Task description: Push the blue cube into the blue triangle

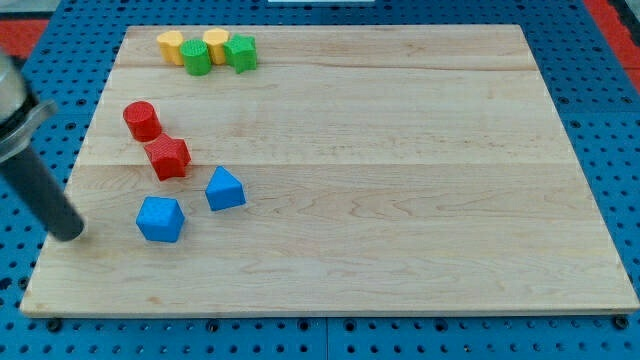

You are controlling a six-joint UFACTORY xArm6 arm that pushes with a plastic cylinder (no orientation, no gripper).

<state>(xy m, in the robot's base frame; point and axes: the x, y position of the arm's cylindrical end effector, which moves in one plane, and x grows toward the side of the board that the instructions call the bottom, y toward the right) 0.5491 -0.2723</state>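
The blue cube point(160, 219) lies on the wooden board point(400, 150) near the view's lower left. The blue triangle point(224, 189) lies just up and right of it, with a small gap between them. My rod comes in from the view's left edge, and my tip point(70, 234) rests on the board left of the blue cube, about a block's width away, not touching it.
A red cylinder point(141, 120) and a red star-like block point(167, 157) lie above the blue blocks. Two yellow blocks point(170, 45) point(216, 42) and two green blocks point(196, 57) point(240, 52) cluster at the top left. The board's left edge runs just beside my tip.
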